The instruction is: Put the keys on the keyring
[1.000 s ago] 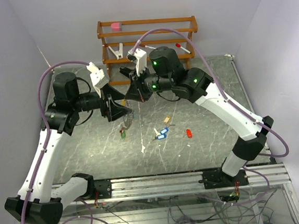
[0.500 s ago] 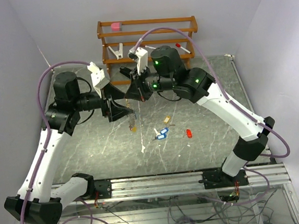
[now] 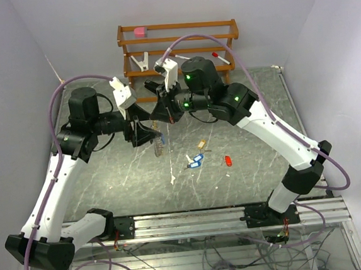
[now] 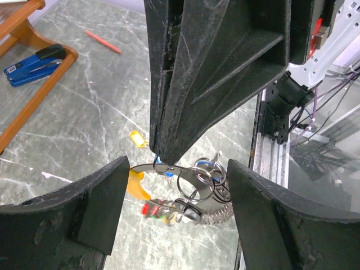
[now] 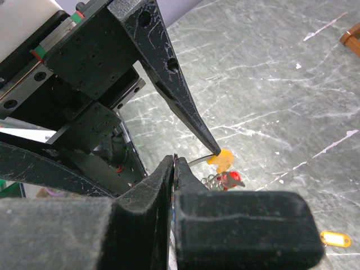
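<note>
From the top, the keyring (image 3: 159,147) was too small to tell its tags apart. In the left wrist view, the right gripper (image 4: 163,158) hid part of the keyring, and the red and green tags (image 4: 153,210) were blurry. In the right wrist view, that gripper's own fingers (image 5: 146,208) hid most of the keyring.

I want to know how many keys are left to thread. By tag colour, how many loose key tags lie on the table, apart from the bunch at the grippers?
Yellow key tag: 1
Blue key tags: 2, overlapping, so hard to be sure
Red key tag: 1
Total: 4
</note>
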